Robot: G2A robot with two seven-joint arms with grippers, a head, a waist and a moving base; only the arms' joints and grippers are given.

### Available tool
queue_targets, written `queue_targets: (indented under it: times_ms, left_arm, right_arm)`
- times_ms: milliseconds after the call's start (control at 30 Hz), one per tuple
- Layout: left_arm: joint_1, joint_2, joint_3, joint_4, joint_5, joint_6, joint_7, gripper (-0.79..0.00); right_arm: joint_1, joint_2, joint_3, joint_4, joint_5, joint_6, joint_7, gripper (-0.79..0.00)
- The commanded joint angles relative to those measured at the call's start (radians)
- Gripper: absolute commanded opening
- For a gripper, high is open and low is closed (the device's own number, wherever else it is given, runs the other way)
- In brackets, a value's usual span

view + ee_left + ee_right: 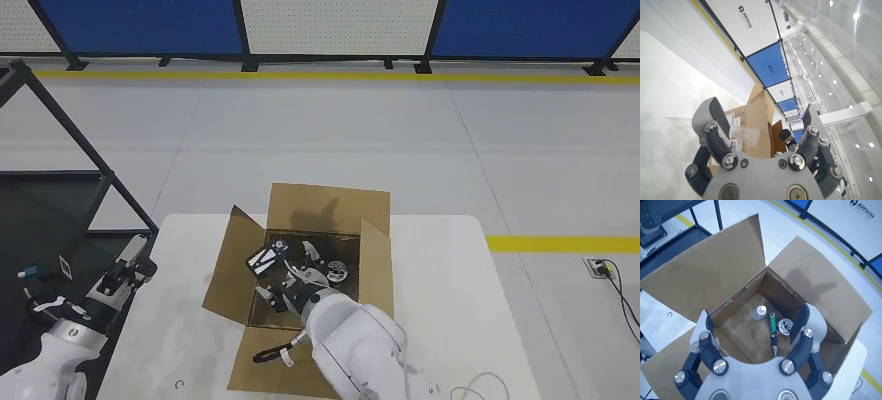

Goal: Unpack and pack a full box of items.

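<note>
An open cardboard box (330,205) stands mid-table with its flaps folded out. My right gripper (755,310) hangs open above the box's (715,275) mouth, holding nothing. On the bottom lie a clear bottle with a white cap (758,313), a green-handled tool (773,326) and a round metal disc with holes (784,327). In the top view the right gripper (295,268) is over the box's interior. My left gripper (138,258) rests open near the table's left edge, pointing at the box's side (757,113), well apart from it. A strip of clear tape (745,135) sticks out from that side.
The box sits on a white table (450,300). A black metal-frame cart (60,200) stands beside the table on the left. A small C-shaped mark (178,384) is on the tabletop near the front. Bare tabletop lies to the right of the box.
</note>
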Motion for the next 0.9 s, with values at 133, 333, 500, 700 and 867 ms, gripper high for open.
queue_targets:
  times_ms: [133,333,500,700,867]
  left_arm:
    - [-0.001,0.000,0.003,-0.001,-0.001,-0.001,-0.001,0.000]
    - [-0.003,0.002,0.005,-0.002,0.022,-0.007,-0.012,0.000]
    - [-0.002,0.003,0.004,-0.003,0.036,-0.010,-0.014,0.000]
    - [-0.001,0.003,0.005,-0.003,0.035,-0.010,-0.013,0.000]
    - [0.004,0.007,0.020,-0.009,0.084,-0.017,-0.064,0.000]
  right_arm:
    - [-0.084,0.012,0.062,-0.183,-0.071,0.024,-0.016,0.000]
    - [-0.140,0.018,0.122,-0.245,-0.059,0.046,-0.041,0.000]
    - [-0.140,0.018,0.122,-0.245,-0.059,0.046,-0.041,0.000]
    - [-0.146,0.018,0.128,-0.243,-0.049,0.054,-0.045,0.000]
    - [-0.199,0.019,0.238,-0.297,0.111,0.094,-0.078,0.000]
